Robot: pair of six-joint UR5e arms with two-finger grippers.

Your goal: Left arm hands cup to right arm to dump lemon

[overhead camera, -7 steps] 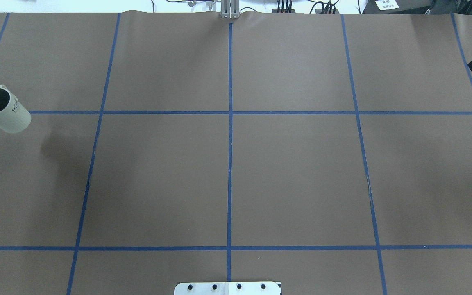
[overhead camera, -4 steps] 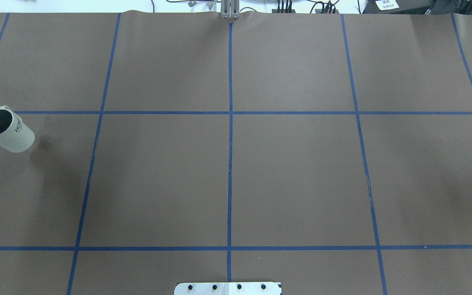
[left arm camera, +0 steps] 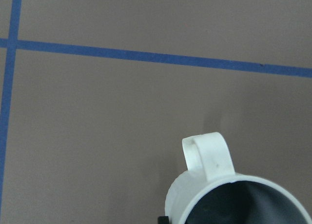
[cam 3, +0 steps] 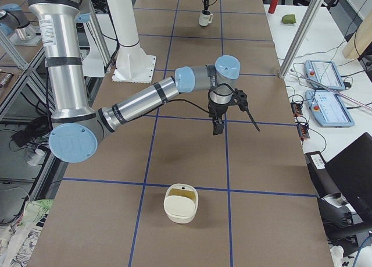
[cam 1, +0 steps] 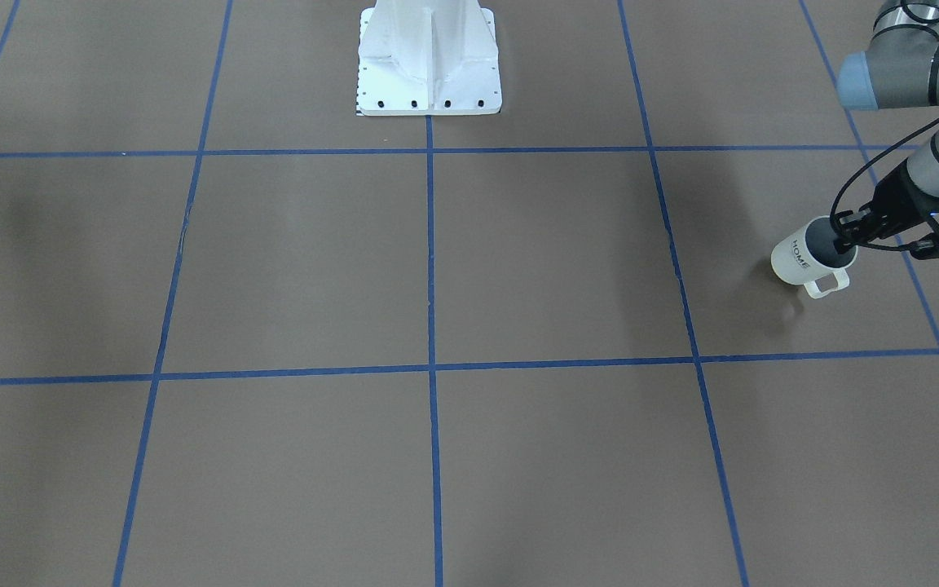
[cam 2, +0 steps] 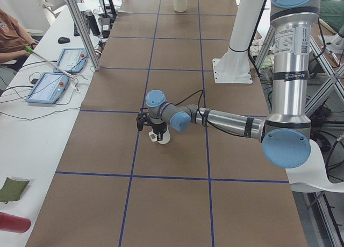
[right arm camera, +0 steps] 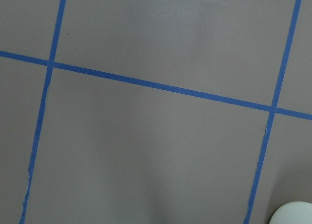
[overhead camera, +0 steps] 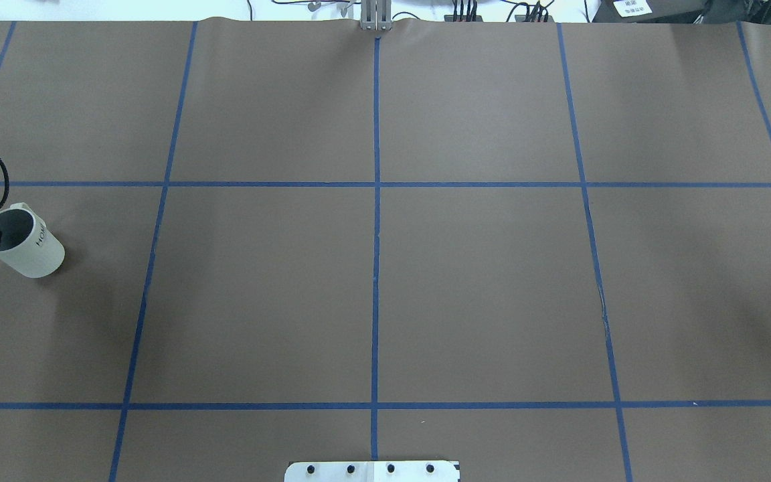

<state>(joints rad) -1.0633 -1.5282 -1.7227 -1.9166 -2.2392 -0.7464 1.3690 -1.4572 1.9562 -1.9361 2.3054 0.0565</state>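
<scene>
The white cup (cam 1: 800, 259) with black "HOME" lettering is at the table's far left end and also shows in the overhead view (overhead camera: 27, 253). It is upright, at or just above the surface. My left gripper (cam 1: 847, 239) is shut on its rim, opposite the lettering, with the squarish handle (left arm camera: 207, 158) beside it. The part of the grey inside that shows holds no lemon. My right gripper (cam 3: 232, 123) hovers over the table's right end; I cannot tell whether it is open. Something yellow-green (cam 3: 182, 192) lies in a white container; I cannot tell if it is the lemon.
The white container (cam 3: 180, 212) stands on the table's right end, near the right arm. The robot's white base plate (cam 1: 429, 81) is at the middle of the near edge. Tablets and cables lie on the side desk (cam 3: 328, 92) across the table.
The left gripper has carried the cup toward the robot's side and lower, its shadow closing in under it. The right gripper has slid out past the overhead view's right edge.
</scene>
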